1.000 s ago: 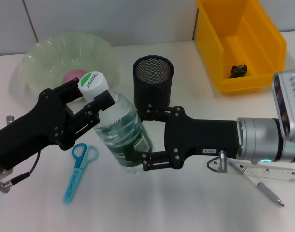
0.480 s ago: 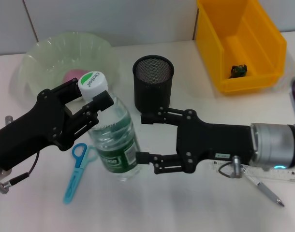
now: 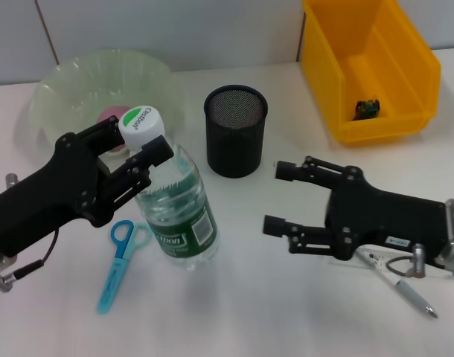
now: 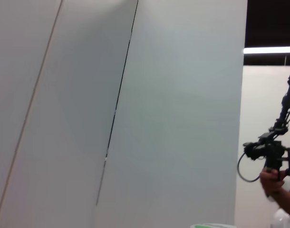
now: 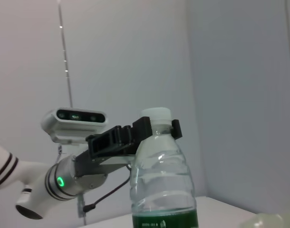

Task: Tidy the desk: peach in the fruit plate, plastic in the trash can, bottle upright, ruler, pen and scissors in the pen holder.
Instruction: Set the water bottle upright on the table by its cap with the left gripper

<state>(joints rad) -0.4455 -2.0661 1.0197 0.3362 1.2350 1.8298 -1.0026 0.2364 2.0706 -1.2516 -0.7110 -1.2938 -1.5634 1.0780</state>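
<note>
A clear water bottle (image 3: 176, 212) with a green label and white cap hangs over the table, leaning a little. My left gripper (image 3: 138, 149) is shut on its neck just under the cap; the right wrist view shows the same hold, gripper (image 5: 135, 135) on bottle (image 5: 164, 180). My right gripper (image 3: 275, 197) is open, off to the bottle's right and apart from it. The pink peach (image 3: 112, 117) lies in the green fruit plate (image 3: 63, 89). Blue scissors (image 3: 121, 264) lie left of the bottle. A pen (image 3: 409, 294) lies by my right gripper, which mostly hides the ruler. The black mesh pen holder (image 3: 236, 130) stands behind the bottle.
A yellow bin (image 3: 391, 126) at the back right holds a small dark piece (image 3: 367, 108). The pen holder stands close to the bottle and to my right gripper's far finger.
My right gripper has let go of the bottle's body and drawn back to the right. The bottle, held by my left gripper, leans about as much as before.
</note>
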